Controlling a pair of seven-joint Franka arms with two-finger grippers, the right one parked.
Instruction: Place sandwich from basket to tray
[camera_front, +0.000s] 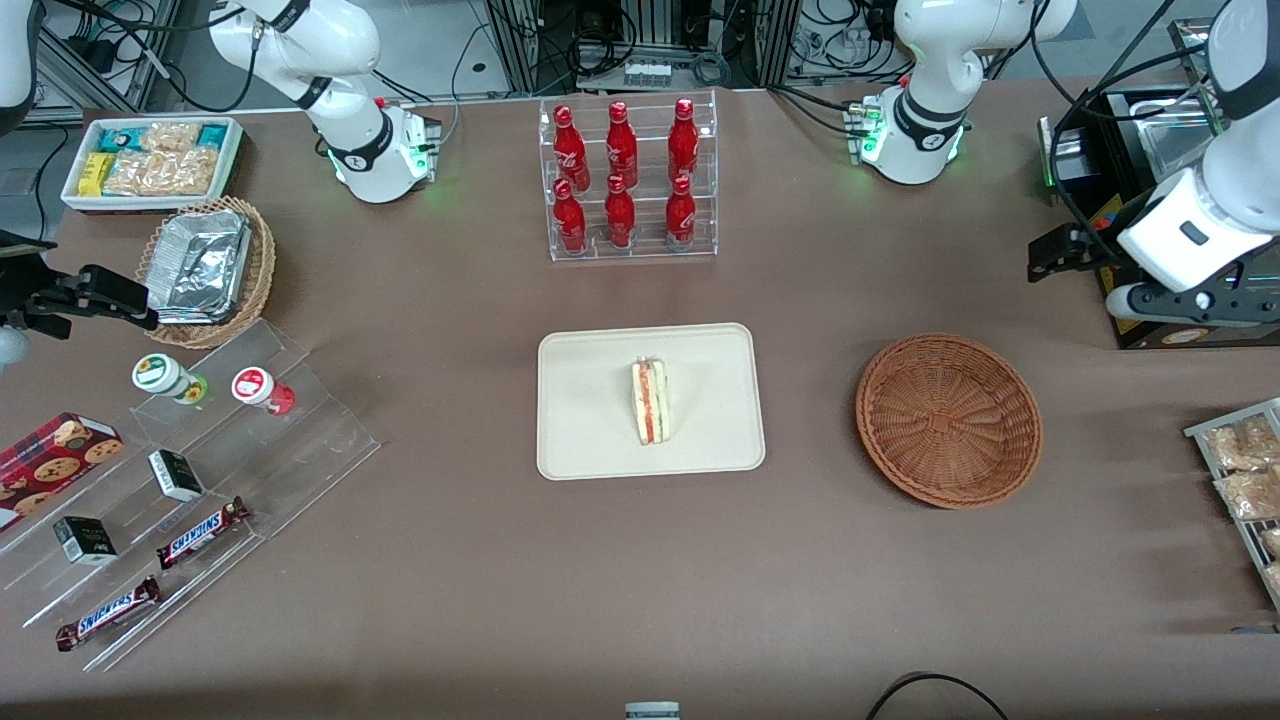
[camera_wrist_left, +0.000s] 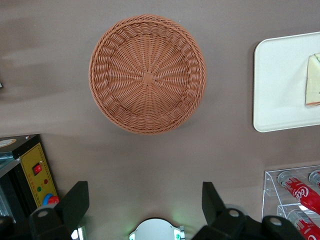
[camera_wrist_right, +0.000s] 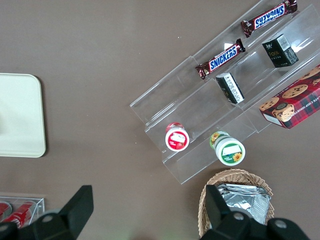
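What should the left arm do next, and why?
Probably nothing but hold still or settle to rest. The sandwich already lies on the tray, and the basket is empty. The pincer is open, holds nothing and hangs high above the table, farther from the front camera than the basket. The task looks done, so no new grasp seems needed.

Woven wicker basket (camera_front: 948, 420), rough; smooth matt tray (camera_front: 590, 400); black pincer (camera_wrist_left: 145, 210) over matt brown table (camera_front: 640, 580).
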